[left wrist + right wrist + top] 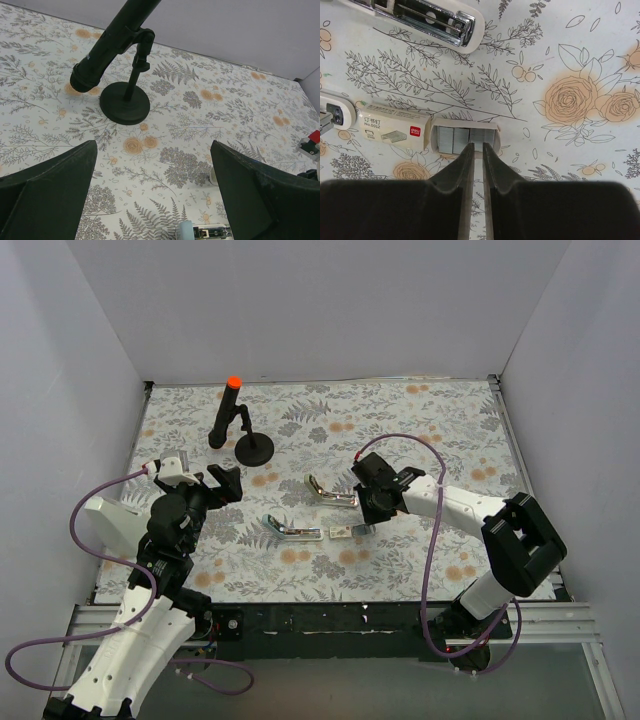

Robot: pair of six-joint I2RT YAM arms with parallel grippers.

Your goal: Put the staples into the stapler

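The pale olive-green stapler lies opened on the floral mat, its silver metal showing; in the right wrist view it is at the top. The staples sit as grey blocks in a small open tray, with their whitish box sleeve just left of it. In the top view the box lies below the stapler. My right gripper points down at the tray's near edge, its fingers a narrow gap apart with nothing between them. My left gripper is wide open and empty, left of the stapler.
A light blue stapler lies opened left of the box; its end shows in the left wrist view and the right wrist view. A black stand with an orange tip is at the back left. White walls enclose the mat.
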